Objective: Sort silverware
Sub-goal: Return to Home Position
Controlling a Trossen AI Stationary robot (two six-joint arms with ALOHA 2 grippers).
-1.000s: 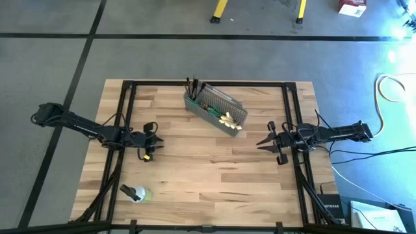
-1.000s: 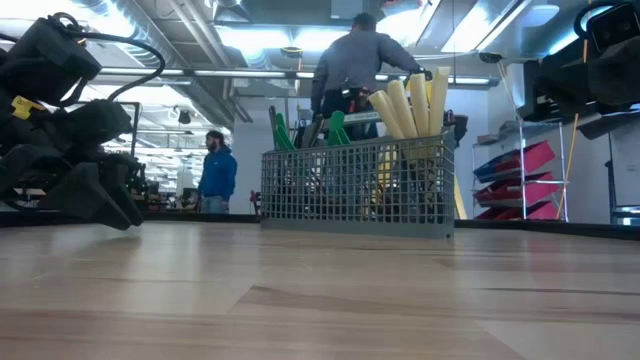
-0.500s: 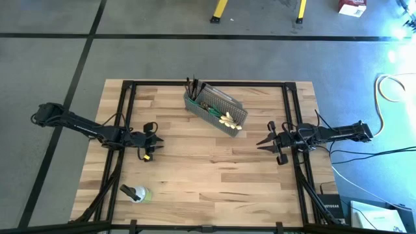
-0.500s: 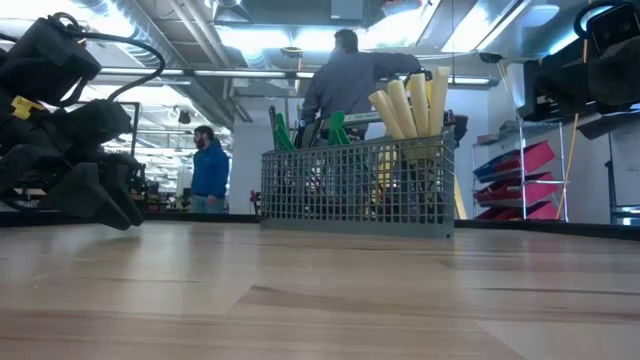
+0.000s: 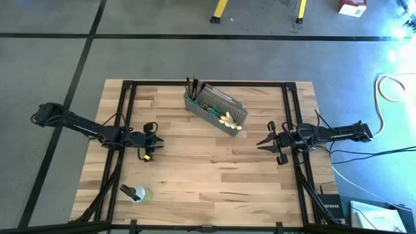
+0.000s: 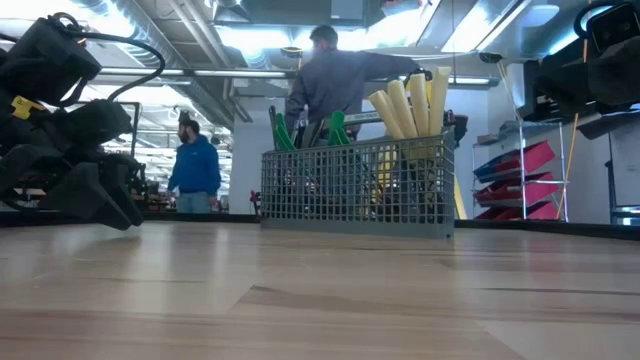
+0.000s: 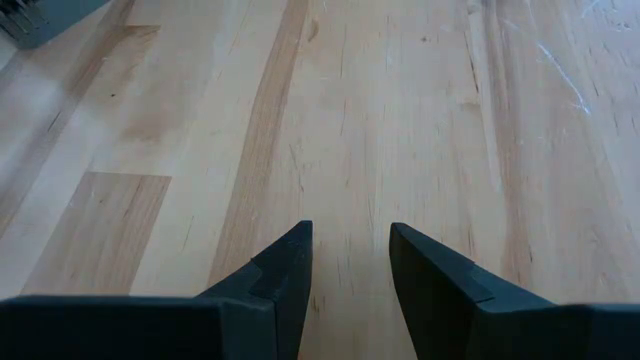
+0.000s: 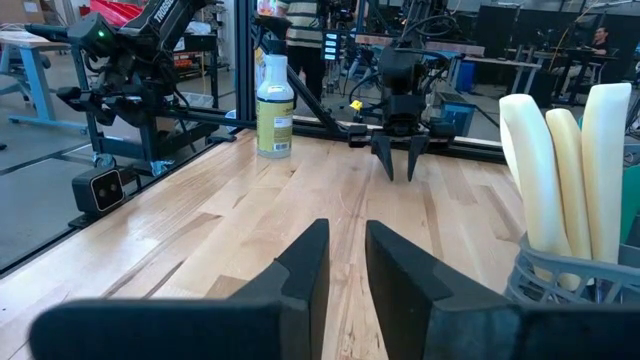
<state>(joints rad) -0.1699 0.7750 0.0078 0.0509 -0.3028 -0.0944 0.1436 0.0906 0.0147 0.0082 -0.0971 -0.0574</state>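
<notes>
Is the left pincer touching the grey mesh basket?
Apart. The high view shows open table between the left pincer and the basket.

Right, the table (image 5: 208, 175): pale wood planks, smooth, soft satin sheen, grain showing thru. The basket (image 6: 350, 190) is grey moulded mesh, plastic, dull finish. In it, knife handles (image 8: 560, 170): cream, matt, v. smooth, plastic-looking. The green handles (image 6: 338, 128) look a bit glossier. The left gripper (image 7: 350, 240) & right gripper (image 8: 347, 235) are dark, matt, flat-faced, prob. plastic. The bottle (image 8: 274, 110) is translucent plastic. The table frame (image 5: 156, 83) is black metal bar. The floor (image 5: 162, 58) is grey, matt, slightly mottled.
</notes>
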